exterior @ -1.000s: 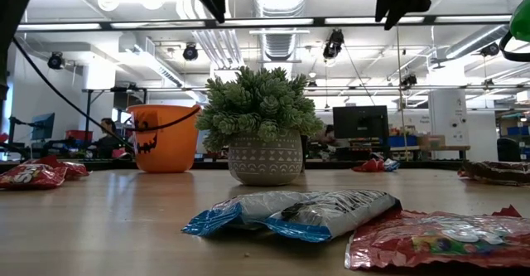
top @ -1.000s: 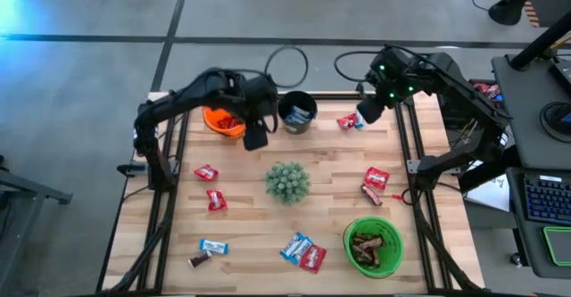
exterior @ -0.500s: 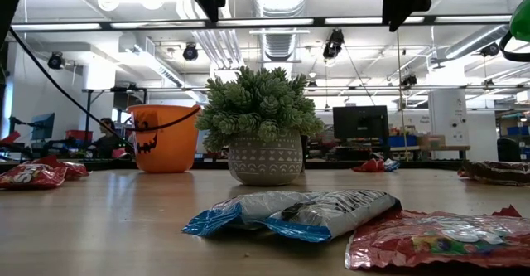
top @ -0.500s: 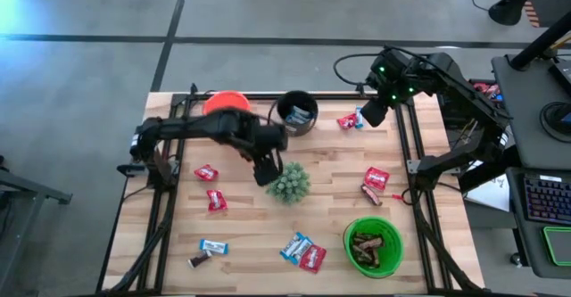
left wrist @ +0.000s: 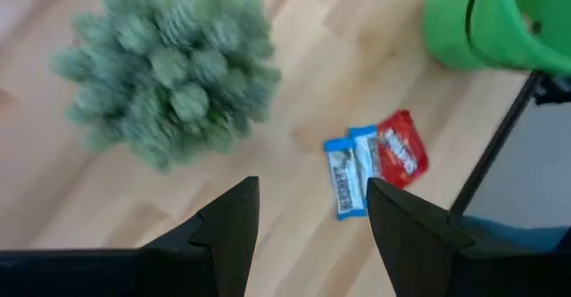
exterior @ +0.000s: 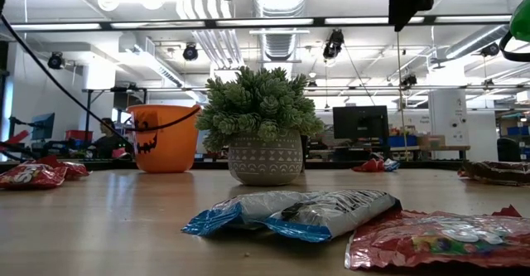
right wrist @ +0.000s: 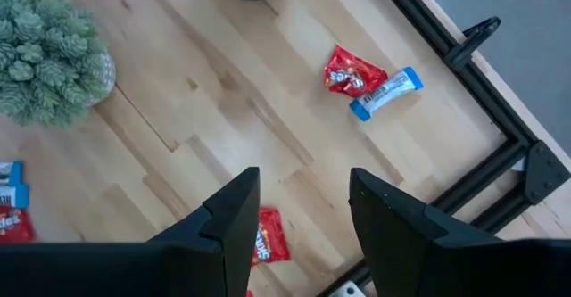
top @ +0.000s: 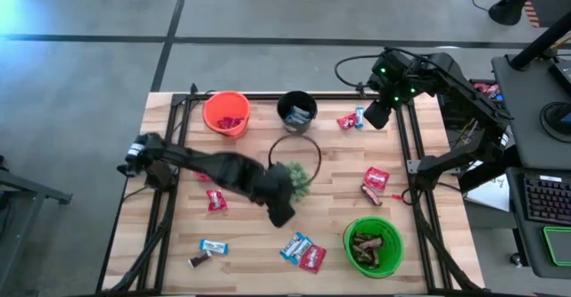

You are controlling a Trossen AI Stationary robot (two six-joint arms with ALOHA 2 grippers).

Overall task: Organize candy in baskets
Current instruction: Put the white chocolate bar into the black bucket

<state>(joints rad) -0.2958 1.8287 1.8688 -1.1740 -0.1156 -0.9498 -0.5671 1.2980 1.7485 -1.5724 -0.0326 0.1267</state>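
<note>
- The candy is partly sorted: red wrappers sit in the orange basket (top: 226, 114), blue ones in the black basket (top: 297, 112), and brown ones in the green basket (top: 374, 246).
- Plenty is still loose on the table (top: 339, 168). A blue-and-red cluster (top: 303, 250) lies near the front edge, just beside the green basket.
- Two red pieces (top: 211, 186) lie on the left side, with a blue bar and a brown one (top: 207, 251) at the front left corner.
- A red and a brown piece (top: 375, 185) rest on the right side, and a red-and-blue pair (top: 350, 120) lies at the back, near the black basket.
- By my count, roughly half the job remains, as far as I can see.
- The left gripper (left wrist: 312, 217) hovers in front of the spiky plant (top: 288, 180), fingers spread with nothing between them, aimed toward the front cluster.
- The right gripper (right wrist: 299, 206) hangs above the back right corner, fingers apart and empty, near the red-and-blue pair.
</note>
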